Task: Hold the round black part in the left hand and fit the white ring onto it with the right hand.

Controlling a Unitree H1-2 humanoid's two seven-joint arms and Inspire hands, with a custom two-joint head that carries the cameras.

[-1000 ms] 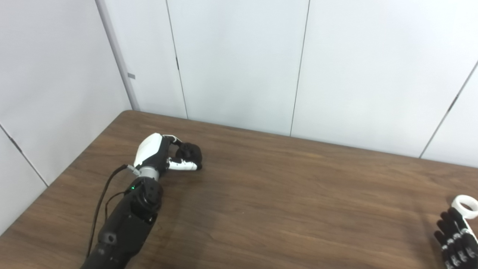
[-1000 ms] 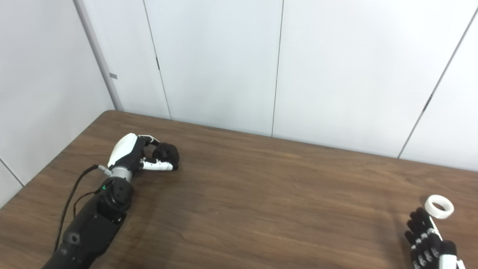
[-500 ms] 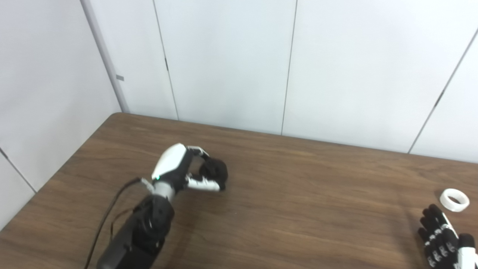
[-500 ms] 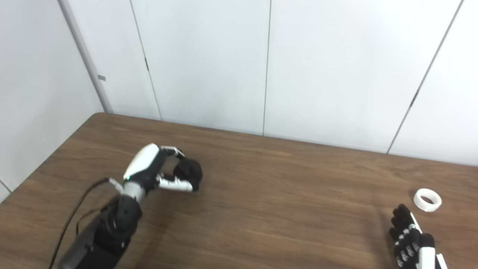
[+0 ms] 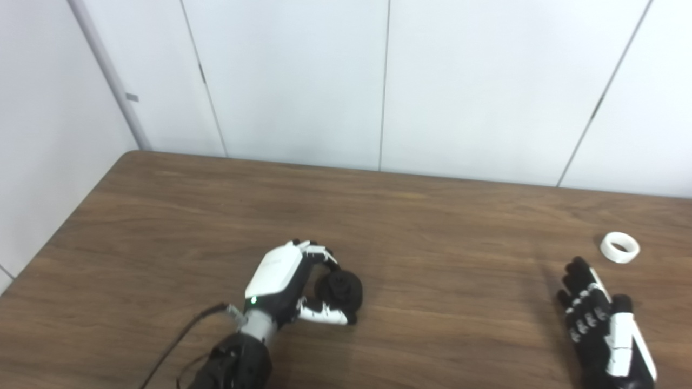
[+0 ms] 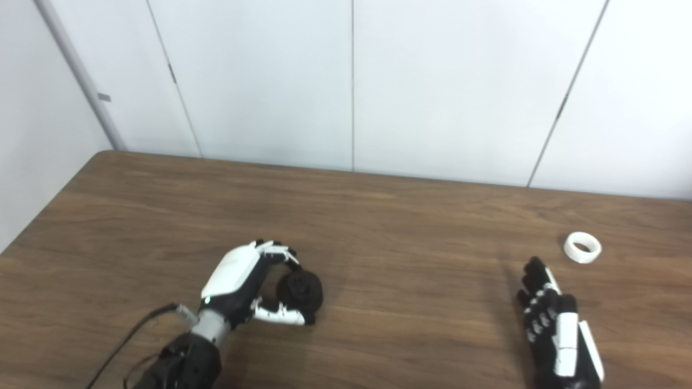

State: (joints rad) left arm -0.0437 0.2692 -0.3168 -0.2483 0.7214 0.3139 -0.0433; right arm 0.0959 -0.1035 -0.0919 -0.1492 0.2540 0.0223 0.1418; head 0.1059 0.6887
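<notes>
My left hand [image 5: 292, 283] is shut on the round black part [image 5: 339, 289], held between fingers and thumb just above the brown table [image 5: 432, 227] at lower centre-left. The white ring [image 5: 619, 247] lies flat on the table at the far right. My right hand [image 5: 597, 319] is open with fingers stretched forward, nothing in it, a short way nearer to me and to the left of the ring, apart from it. In the right eye view the black part [image 6: 300, 290], the ring [image 6: 582, 247] and the right hand [image 6: 551, 321] appear the same way.
White wall panels [image 5: 378, 81] rise behind the table's far edge and along its left side. The left arm's black cable [image 5: 178, 340] trails along the table near the bottom edge.
The camera has swung right. My left hand has brought the black part toward me and to the centre. My right hand has come further into view, still short of the ring.
</notes>
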